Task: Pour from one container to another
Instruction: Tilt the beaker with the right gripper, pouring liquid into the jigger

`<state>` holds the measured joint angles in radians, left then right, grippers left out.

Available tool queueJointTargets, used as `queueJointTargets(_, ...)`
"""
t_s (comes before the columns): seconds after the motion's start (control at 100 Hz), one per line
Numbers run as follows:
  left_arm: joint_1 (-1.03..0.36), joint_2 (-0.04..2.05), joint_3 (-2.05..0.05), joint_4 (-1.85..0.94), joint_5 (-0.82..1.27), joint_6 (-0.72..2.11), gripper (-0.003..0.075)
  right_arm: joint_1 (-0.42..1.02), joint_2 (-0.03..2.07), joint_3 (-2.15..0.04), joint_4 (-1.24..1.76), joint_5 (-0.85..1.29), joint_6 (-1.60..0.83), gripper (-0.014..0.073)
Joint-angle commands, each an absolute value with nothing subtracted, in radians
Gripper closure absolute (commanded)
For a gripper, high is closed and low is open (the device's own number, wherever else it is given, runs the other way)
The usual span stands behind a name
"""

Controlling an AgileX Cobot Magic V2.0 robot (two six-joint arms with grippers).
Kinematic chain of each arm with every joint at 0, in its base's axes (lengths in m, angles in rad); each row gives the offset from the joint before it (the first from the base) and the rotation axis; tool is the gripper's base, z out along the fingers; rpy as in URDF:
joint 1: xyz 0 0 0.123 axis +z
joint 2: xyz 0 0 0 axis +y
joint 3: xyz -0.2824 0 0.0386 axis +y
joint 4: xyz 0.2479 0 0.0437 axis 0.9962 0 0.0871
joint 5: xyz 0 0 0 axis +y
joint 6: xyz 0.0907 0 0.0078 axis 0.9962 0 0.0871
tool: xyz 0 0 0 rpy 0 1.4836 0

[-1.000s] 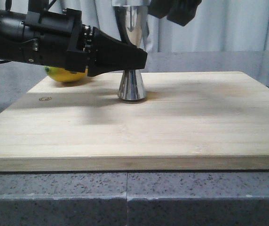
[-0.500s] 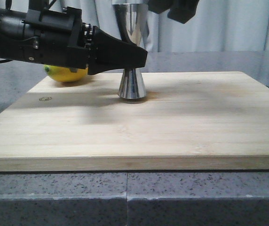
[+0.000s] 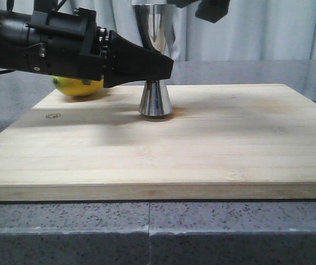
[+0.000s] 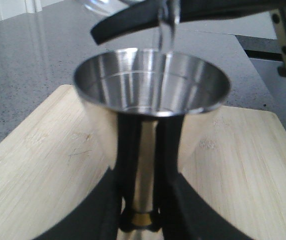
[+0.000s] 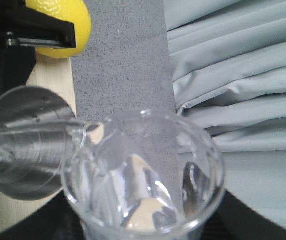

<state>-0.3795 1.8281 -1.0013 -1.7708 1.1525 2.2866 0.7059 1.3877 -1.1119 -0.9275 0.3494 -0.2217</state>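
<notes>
Beaker [image 5: 143, 175] lip over jigger [image 4: 150, 90] rim; left claw [image 4: 140, 220] clamps waist.

I see the tall steel hourglass-shaped double jigger [image 3: 156, 99] standing upright on my pale wooden cutting board [image 3: 213, 149], toward its far side, left of centre. My left gripper [image 3: 166, 69] reaches in from the left, its jaws either side of the jigger's waist. The small clear glass beaker [image 5: 143, 177] hangs tilted above the jigger's rim. A round yellow lemon [image 3: 78, 86] lies behind the left arm at the board's far-left corner. The board rests on a speckled grey stone counter [image 3: 147, 234].
</notes>
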Motion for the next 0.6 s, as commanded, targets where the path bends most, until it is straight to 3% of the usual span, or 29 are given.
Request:
queueJointTargets(0.0,-0.388,1.787,-1.030,-1.850,1.270,2.279,0.0640,0.705,1.358,-1.146,-0.982,0.306,-0.229,0.0347)
queueJointTargets(0.59,-0.388,1.787,-1.030,-1.850,1.270,2.279,0.0640,0.705,1.358,-1.146,-1.053,0.312,-0.229,0.0347)
